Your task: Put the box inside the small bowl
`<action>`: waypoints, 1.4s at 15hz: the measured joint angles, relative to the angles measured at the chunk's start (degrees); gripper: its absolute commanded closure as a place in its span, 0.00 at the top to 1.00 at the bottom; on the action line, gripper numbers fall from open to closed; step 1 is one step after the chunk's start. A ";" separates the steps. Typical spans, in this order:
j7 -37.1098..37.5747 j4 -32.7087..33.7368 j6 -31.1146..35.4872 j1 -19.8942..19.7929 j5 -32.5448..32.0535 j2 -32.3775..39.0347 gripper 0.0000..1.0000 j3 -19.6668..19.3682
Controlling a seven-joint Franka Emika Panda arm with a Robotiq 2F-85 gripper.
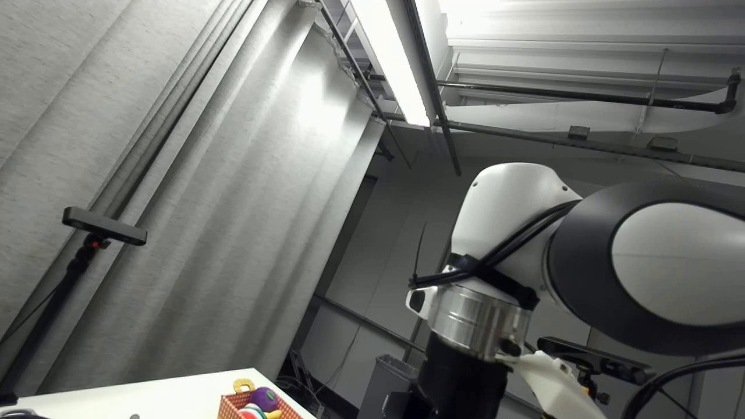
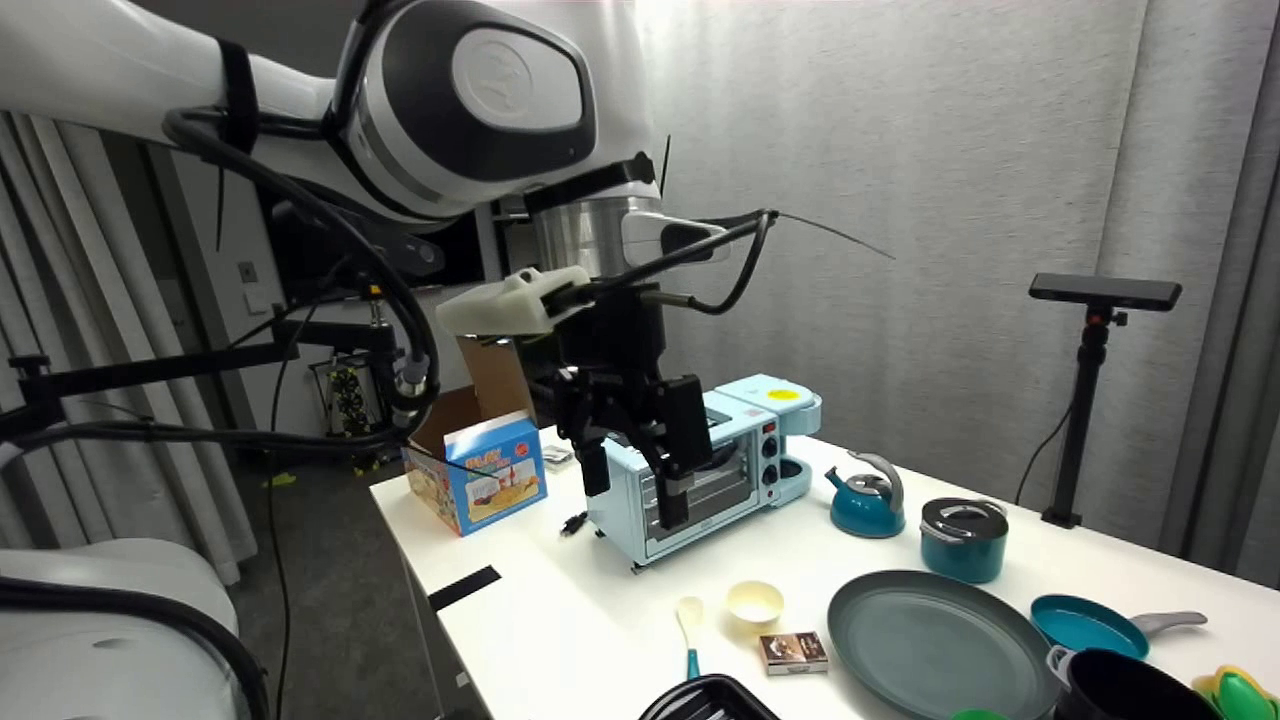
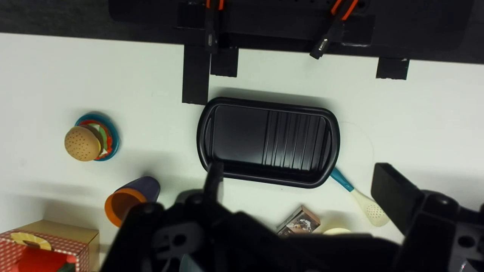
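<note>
Just beside the small bowl point(image 2: 755, 603) lies the box point(image 2: 794, 653), resting on the desk point(image 2: 560, 620). Well above, the pincer point(image 2: 635, 493) points downward, jaws spread wide, hanging from the arm point(image 2: 500, 110), which bends sharply at the wrist.

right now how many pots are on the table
2 in an exterior view: a teal pot beside the kettle, and a black pot by the gray plate, partly cut off. Others may be hidden.
</note>
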 measured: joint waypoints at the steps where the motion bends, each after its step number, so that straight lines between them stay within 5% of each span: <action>1: 0.03 -0.48 1.72 0.00 0.48 0.71 1.00 -0.06; 8: 2.97 -1.67 11.63 0.00 2.25 7.39 1.00 -0.04; 21: 18.06 3.38 19.39 0.02 4.27 23.22 1.00 3.18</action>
